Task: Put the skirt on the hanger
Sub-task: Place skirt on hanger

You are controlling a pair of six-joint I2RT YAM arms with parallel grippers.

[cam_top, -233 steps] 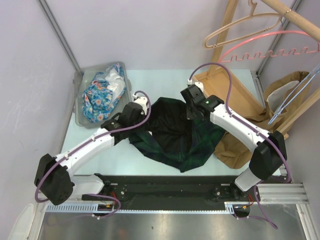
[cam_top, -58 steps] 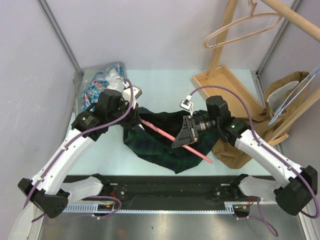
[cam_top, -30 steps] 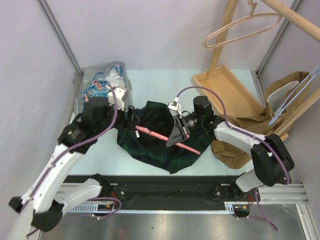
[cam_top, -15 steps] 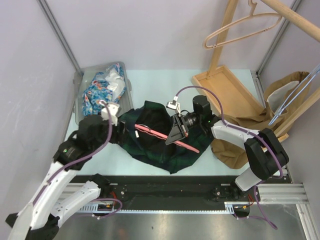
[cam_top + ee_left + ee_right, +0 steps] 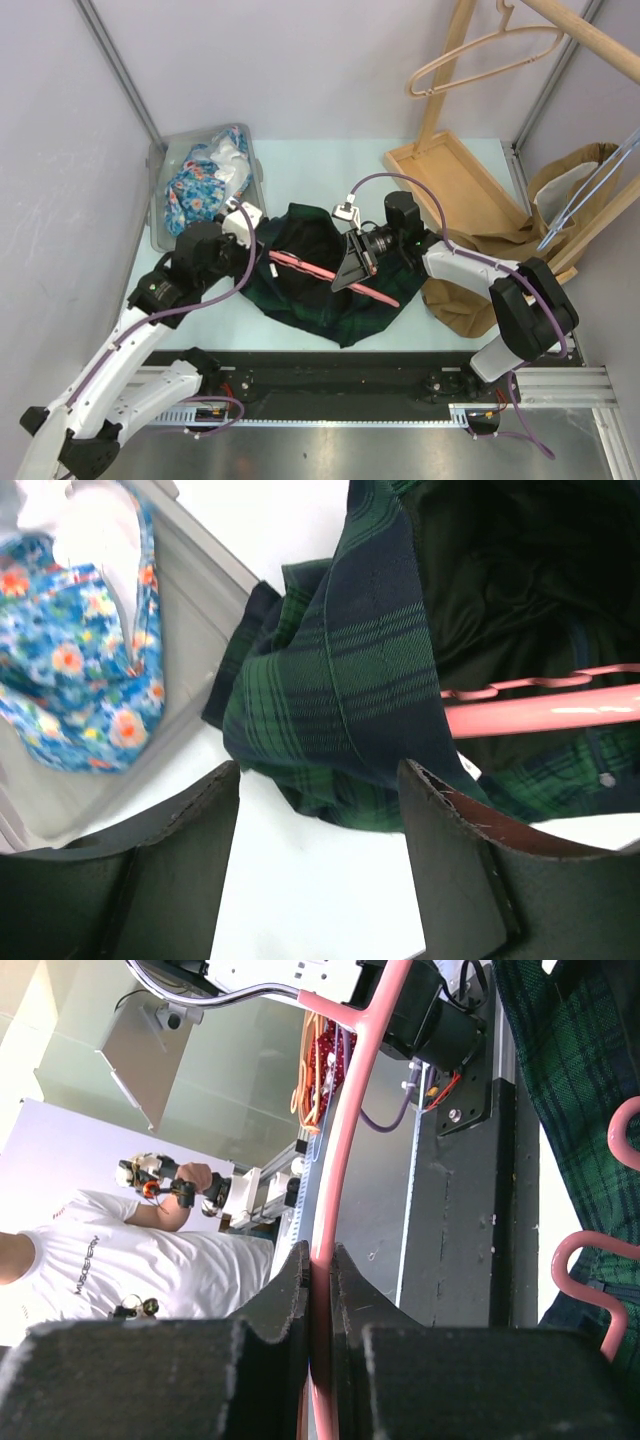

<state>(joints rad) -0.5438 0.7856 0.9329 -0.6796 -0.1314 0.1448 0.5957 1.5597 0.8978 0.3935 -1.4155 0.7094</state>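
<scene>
The dark green plaid skirt [image 5: 325, 300] lies crumpled in the middle of the table. It also fills the upper part of the left wrist view, skirt [image 5: 340, 680]. Across its top lies the pink hanger [image 5: 320, 268], one end over the skirt's dark opening. My right gripper [image 5: 352, 266] is shut on the hanger's thin pink rod [image 5: 345, 1140], which runs between its fingers [image 5: 290, 1290]. My left gripper [image 5: 252, 248] is open at the skirt's left edge. Its jaws [image 5: 320, 780] frame bare table just short of the plaid hem, and nothing is between them.
A grey bin [image 5: 160, 205] with blue floral cloth [image 5: 205, 185] stands at the back left, close to my left gripper. A wooden rack base [image 5: 450, 170] and brown fabric [image 5: 465, 295] are on the right. A beige hanger [image 5: 480, 50] hangs above.
My left arm has swung forward again, bringing its open gripper up to the skirt's left edge, its jaws much wider. The right gripper holds the hanger in the same place.
</scene>
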